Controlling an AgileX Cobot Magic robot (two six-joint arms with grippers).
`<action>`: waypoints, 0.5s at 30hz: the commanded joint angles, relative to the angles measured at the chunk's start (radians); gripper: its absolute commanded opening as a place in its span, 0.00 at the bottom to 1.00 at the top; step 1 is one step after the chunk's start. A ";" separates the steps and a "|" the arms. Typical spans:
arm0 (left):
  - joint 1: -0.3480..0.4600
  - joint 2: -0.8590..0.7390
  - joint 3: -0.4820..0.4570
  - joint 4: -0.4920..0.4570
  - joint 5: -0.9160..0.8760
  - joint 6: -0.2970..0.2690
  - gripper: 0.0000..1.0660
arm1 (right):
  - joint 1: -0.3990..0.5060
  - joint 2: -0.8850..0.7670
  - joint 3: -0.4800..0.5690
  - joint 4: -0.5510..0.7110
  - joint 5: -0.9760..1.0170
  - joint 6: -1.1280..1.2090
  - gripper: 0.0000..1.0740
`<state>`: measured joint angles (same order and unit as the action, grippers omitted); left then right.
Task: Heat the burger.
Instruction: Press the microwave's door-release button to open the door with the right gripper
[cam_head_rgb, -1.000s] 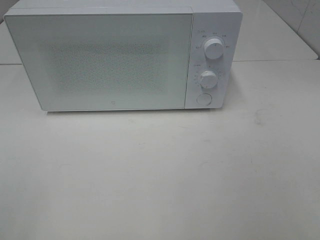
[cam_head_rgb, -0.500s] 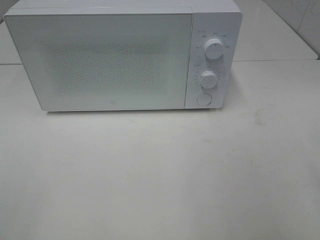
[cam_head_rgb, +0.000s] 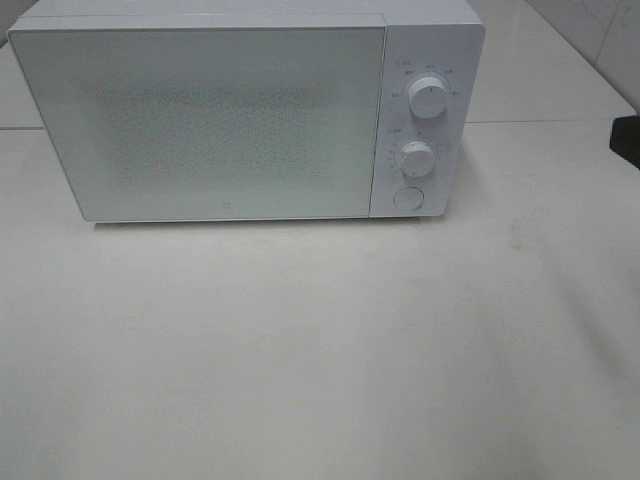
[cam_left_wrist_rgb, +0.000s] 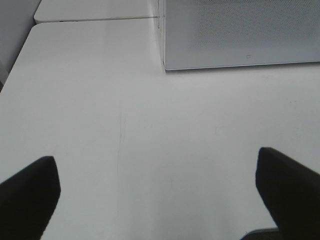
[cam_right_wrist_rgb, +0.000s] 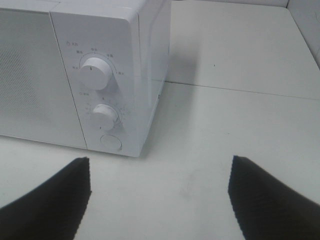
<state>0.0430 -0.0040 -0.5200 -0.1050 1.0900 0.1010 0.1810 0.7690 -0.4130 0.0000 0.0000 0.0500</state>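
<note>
Burger not visible in any view. It may sit behind the shut door (cam_head_rgb: 200, 120) of the microwave (cam_head_rgb: 420, 40), but the frosted dotted panel hides the inside, so can't tell. Progress, as a judgement: either very early or near the end. Nothing in view settles whether loading or heating has been done, and the door is closed with nothing on the table (cam_head_rgb: 320, 350) in front of it. Left gripper (cam_left_wrist_rgb: 156, 160) has its fingers spread wide and is released, with nothing between them, low over bare table. The microwave's front corner is ahead of it and toward the robot's right. Right gripper (cam_right_wrist_rgb: 160, 164) is also spread and empty, well apart from the microwave. Straight ahead of it and a bit to its left are the upper knob (cam_right_wrist_rgb: 96, 73), lower knob (cam_right_wrist_rgb: 105, 117) and round button (cam_right_wrist_rgb: 111, 143). A dark shape (cam_head_rgb: 628, 140) at the far right edge of the high view is probably the right arm. For room, there is lots of open tabletop in front of both grippers and nothing to bump. The table edge (cam_left_wrist_rgb: 20, 75) runs off the left gripper's outer side. A seam (cam_right_wrist_rgb: 240, 90) between tabletops lies ahead of the right gripper, beside the microwave's side wall.
</note>
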 joint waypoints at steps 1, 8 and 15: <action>0.000 -0.005 0.002 -0.007 -0.015 -0.004 0.94 | -0.004 0.093 0.001 -0.009 -0.140 0.020 0.69; 0.000 -0.005 0.002 -0.007 -0.015 -0.004 0.94 | -0.004 0.298 0.001 -0.016 -0.362 0.020 0.69; 0.000 -0.005 0.002 -0.007 -0.015 -0.004 0.94 | 0.001 0.436 0.007 -0.011 -0.557 0.016 0.69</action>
<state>0.0430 -0.0040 -0.5200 -0.1050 1.0900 0.1010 0.1840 1.2080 -0.4040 0.0000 -0.5270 0.0650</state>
